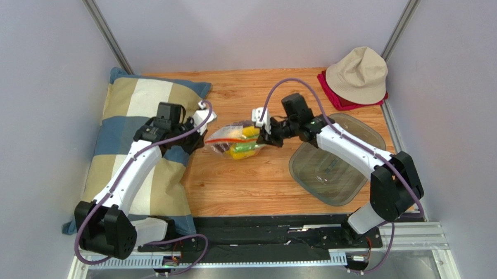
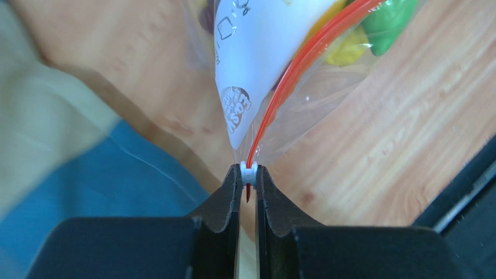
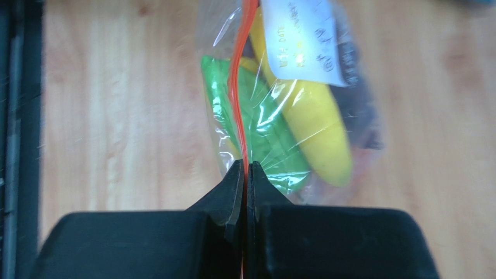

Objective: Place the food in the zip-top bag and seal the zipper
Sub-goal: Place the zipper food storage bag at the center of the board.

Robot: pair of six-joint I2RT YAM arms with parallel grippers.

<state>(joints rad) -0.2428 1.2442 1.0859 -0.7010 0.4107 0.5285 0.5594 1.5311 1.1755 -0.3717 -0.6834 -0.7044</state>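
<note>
While the zip-top bag (image 1: pixel 235 142) is held stretched over the middle of the table (image 1: pixel 253 195), the left fingers (image 2: pixel 224 200) are clamped on the white slider (image 2: pixel 248 170) at the left end of the zipper (image 2: pixel 303 64) — the right fingers (image 3: pixel 224 197) are pinched shut on the strip's other end. Banana (image 3: pixel 317 128) and green piece (image 3: pixel 268 139) inside. Zipper's long axis runs left-right between the arms — sealing likely means dragging the slider along that line. Whether it's already sealed, can't tell.

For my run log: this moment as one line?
left hand: shut on small white slider; right hand: shut on orange-red zipper strip; clear zip-top bag: food inside
</note>
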